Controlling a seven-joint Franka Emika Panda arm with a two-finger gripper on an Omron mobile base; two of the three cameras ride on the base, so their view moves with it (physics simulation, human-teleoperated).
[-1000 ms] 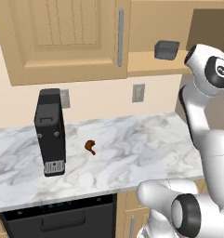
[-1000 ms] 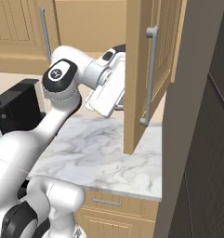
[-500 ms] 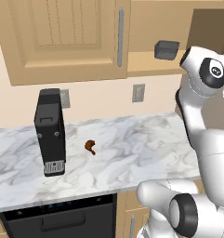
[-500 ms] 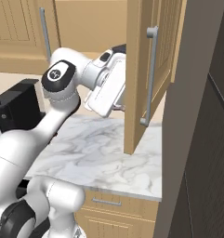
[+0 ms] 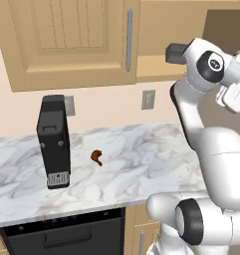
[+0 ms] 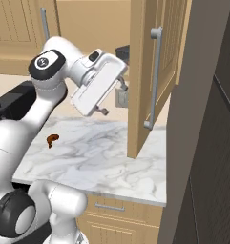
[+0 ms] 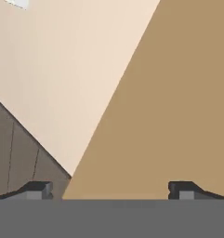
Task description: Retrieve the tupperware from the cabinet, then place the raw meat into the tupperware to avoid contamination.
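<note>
up by the open cabinet [image 6: 150,81] we have raised the arm a little; our gripper [image 7: 111,190] faces its tan panel, jaws wide and empty. at twelve o'clock the tupperware [image 5: 176,53] waits on its shelf, the raw meat [image 5: 96,157] on the surface [image 5: 141,164] below, so retrieval is just starting.

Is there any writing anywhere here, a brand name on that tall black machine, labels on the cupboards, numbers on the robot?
No readable text in any view.
Black appliance: a pale panel low on its front, no letters can be made out.
Cabinet doors: plain wood, no labels.
Wall plates: blank.
Robot arm joint: a small white round mark, a symbol rather than letters.
Raw meat and counter: nothing written.
</note>
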